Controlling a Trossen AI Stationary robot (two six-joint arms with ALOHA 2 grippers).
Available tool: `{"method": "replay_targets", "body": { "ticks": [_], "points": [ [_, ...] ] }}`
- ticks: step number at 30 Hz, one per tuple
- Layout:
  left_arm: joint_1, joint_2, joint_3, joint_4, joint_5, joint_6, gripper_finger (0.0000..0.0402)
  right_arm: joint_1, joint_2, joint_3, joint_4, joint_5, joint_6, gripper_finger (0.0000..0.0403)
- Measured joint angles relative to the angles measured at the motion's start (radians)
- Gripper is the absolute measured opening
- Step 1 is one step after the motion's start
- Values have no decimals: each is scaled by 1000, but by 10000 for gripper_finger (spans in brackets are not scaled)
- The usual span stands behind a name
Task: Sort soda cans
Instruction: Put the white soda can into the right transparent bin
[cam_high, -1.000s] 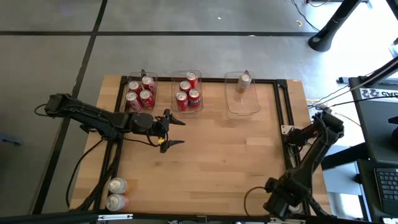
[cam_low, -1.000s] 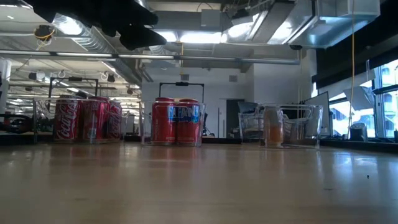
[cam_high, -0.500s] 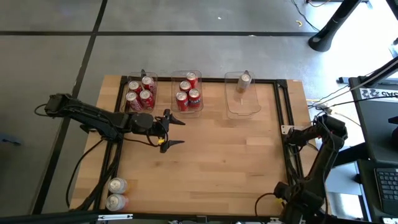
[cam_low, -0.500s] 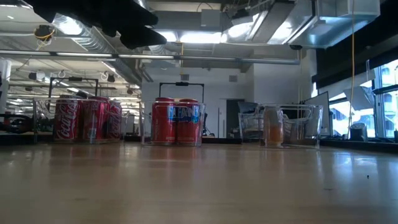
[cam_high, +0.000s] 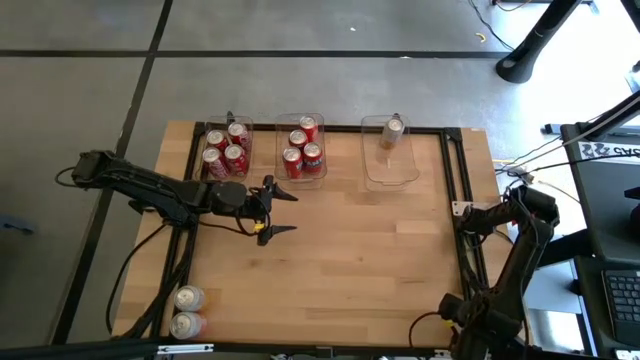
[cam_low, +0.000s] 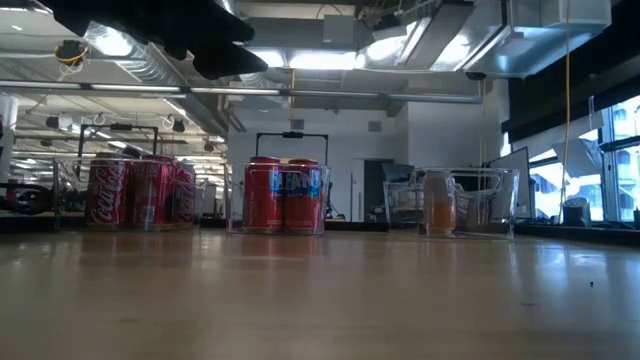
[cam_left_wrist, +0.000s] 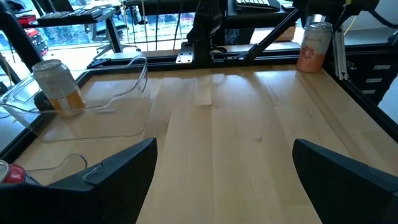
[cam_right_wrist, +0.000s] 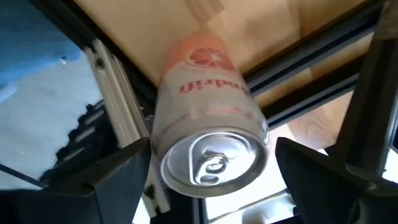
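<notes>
Two clear bins at the far edge, the left bin (cam_high: 224, 150) and the middle bin (cam_high: 302, 148), each hold several red soda cans. The right bin (cam_high: 390, 150) holds one pale can (cam_left_wrist: 59, 87). Two silver cans (cam_high: 187, 310) stand at the near left corner. A pale can with an orange mark (cam_right_wrist: 205, 93) stands upright at the near right corner, also in the left wrist view (cam_left_wrist: 314, 45). My right gripper (cam_right_wrist: 210, 152) is open above it, one finger on either side of its top. My left gripper (cam_high: 280, 211) hangs open over the table's left middle, empty.
A black frame rail (cam_high: 455, 190) runs along the table's right edge, and the pale can stands beside it. Bare wood (cam_high: 360, 260) fills the middle and near part of the table. A desk with a keyboard (cam_high: 620, 290) stands to the right of the table.
My right arm has swung along the table's right edge toward the near right corner and sunk a little, its gripper staying open. Most of that move came early, and it has nearly stopped.
</notes>
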Motion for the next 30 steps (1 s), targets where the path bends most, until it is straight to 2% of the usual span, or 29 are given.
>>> {"method": "replay_targets", "body": {
  "ticks": [5, 13, 20, 27, 30],
  "points": [
    [0, 0, 0, 1, 0, 1, 363, 4, 2, -35, 2, -50, 1, 342],
    [0, 0, 0, 3, 0, 0, 363, 4, 3, -36, 27, 72, 1, 342],
    [0, 0, 0, 3, 0, 0, 363, 4, 3, -44, 42, 44, 37, 342],
    [0, 0, 0, 2, 0, 0, 363, -2, -1, -149, 202, -97, 60, 342],
    [0, 0, 0, 2, 0, 0, 363, -12, -1, -157, 208, -88, 53, 342]
  ]
}}
